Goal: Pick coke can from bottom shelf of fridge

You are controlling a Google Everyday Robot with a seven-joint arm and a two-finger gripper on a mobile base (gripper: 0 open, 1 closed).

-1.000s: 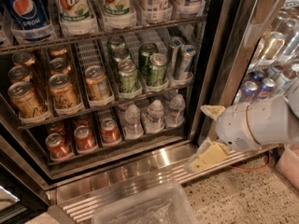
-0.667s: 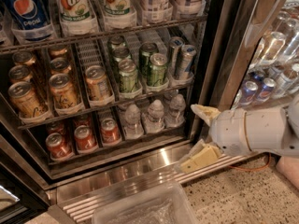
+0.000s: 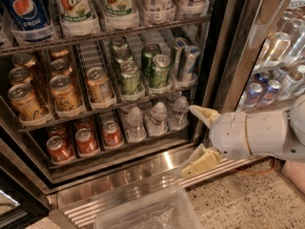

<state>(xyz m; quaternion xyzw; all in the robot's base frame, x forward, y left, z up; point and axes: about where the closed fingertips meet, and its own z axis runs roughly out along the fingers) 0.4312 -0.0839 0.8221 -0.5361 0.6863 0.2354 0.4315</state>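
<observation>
The gripper (image 3: pixel 200 138), fingers spread and empty, faces an upright coke can (image 3: pixel 112 133) at its nine o'clock on the bottom shelf (image 3: pixel 133 151).

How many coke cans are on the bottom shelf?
5: three coke cans in front, left, middle, right; two partly hidden behind; more may be hidden. The gripper, jaws open, hovers right of them.
</observation>
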